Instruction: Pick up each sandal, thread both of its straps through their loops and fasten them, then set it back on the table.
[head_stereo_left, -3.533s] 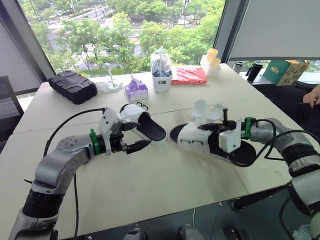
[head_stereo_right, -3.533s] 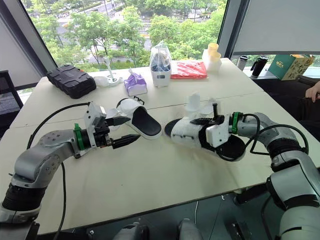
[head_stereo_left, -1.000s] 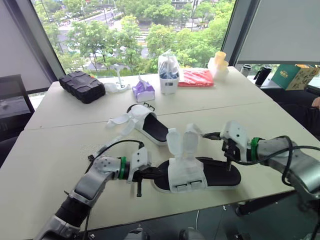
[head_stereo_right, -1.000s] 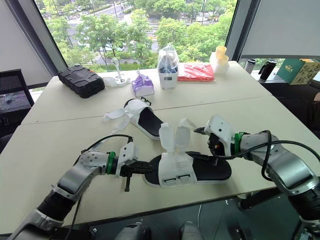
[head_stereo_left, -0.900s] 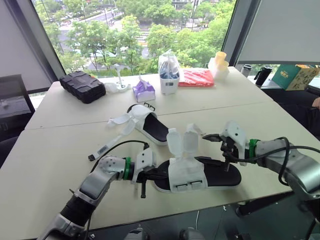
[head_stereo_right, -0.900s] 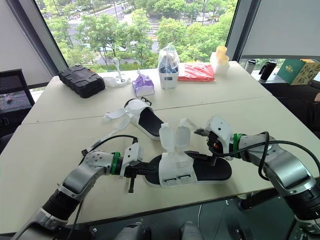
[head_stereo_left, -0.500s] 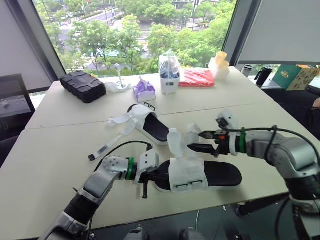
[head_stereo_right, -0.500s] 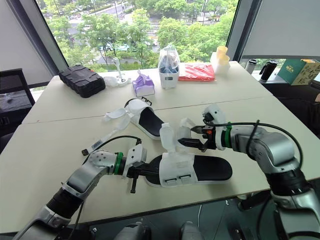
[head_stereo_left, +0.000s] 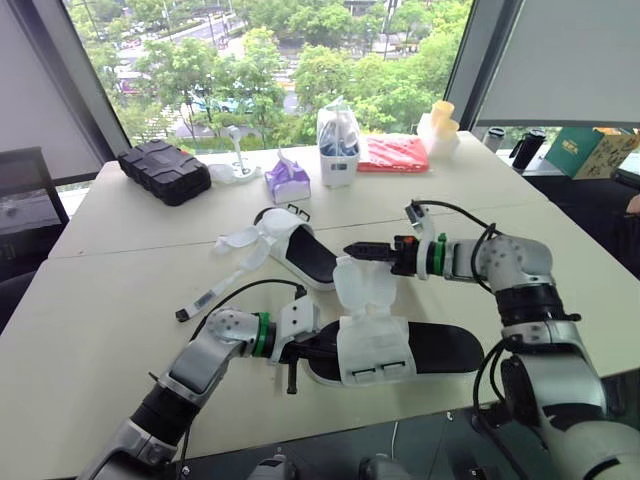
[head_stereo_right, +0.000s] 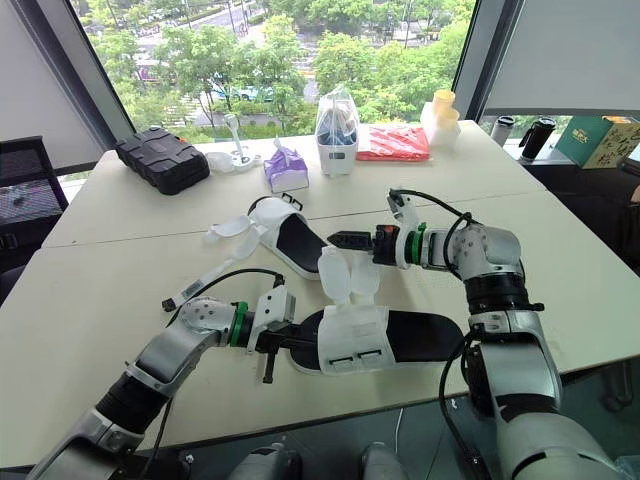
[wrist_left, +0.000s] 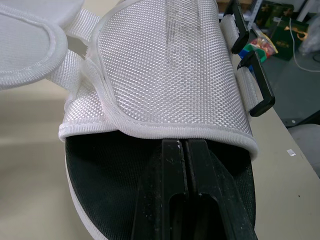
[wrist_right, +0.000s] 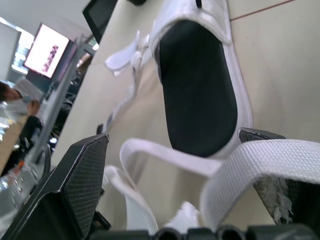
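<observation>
The near sandal (head_stereo_left: 440, 348), black-soled with a white upper (wrist_left: 165, 65), lies flat at the table's front. Its two white straps (head_stereo_left: 365, 285) stand up unfastened, and its black loops (wrist_left: 252, 75) are empty. My left gripper (head_stereo_left: 312, 352) is shut, its fingers (wrist_left: 186, 150) pushed into the toe opening under the upper, resting on the insole. My right gripper (head_stereo_left: 355, 250) hovers open just above and behind the straps; a strap (wrist_right: 260, 160) runs between its wide-apart fingers, untouched. The second sandal (head_stereo_left: 300, 250) lies farther back, its straps (head_stereo_left: 240, 240) splayed to the left.
The end (head_stereo_left: 200, 302) of the second sandal's long strap lies left of the near sandal. Along the far edge are a black case (head_stereo_left: 165, 172), a purple pack (head_stereo_left: 287, 180), a white container (head_stereo_left: 338, 135), a red packet (head_stereo_left: 392, 153) and cups (head_stereo_left: 437, 125). A person's hand (head_stereo_left: 632, 205) shows at the right edge.
My right gripper has swung from beside the near sandal's heel back over the upright straps, toward the second sandal. My left gripper slid into the sandal's toe and stays there.
</observation>
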